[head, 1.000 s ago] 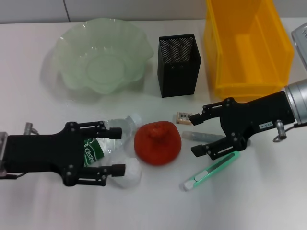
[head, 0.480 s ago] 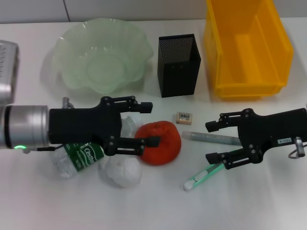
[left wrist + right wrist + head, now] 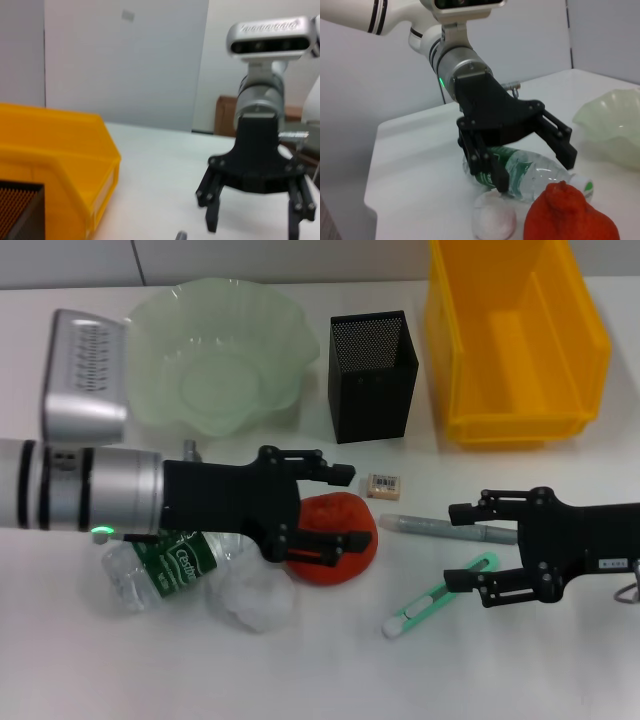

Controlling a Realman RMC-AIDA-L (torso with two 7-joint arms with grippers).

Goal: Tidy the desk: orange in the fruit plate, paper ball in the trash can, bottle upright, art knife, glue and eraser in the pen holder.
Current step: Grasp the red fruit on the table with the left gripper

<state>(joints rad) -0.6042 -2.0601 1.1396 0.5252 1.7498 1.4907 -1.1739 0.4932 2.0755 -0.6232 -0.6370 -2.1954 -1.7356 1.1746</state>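
While left gripper [image 3: 338, 508] hovers above the orange [image 3: 335, 530] mid-desk, fingers spread, nothing gripped yet — orange step. Next: clamp, lift to fruit plate [image 3: 150, 340] at far-left edge. Right gripper [image 3: 462, 546] idle, fingers apart.

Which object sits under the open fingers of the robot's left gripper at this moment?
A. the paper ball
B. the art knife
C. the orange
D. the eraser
C: in the head view the left gripper has one finger over the orange and the other past its back edge, while the paper ball, the eraser and the art knife lie apart from it on the desk.
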